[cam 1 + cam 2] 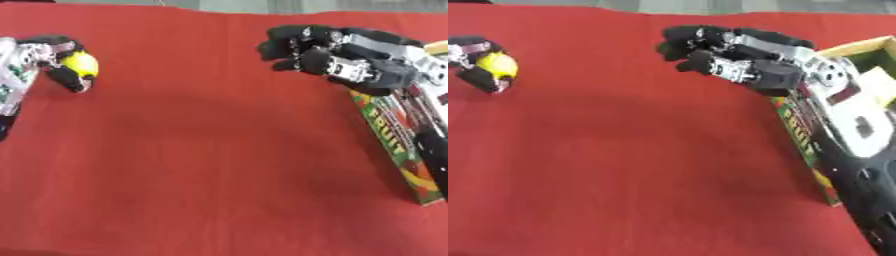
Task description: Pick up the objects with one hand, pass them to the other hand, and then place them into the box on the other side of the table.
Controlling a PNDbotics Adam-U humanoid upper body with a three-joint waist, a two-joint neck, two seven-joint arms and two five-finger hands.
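Left hand at far left of the red desk, fingers curled round a small yellow object, well apart from the box. Right hand hangs over the desk just beside the box's printed side wall, fingers stretched out, nothing held. Box sits at the desk's right edge; the right arm covers much of it.
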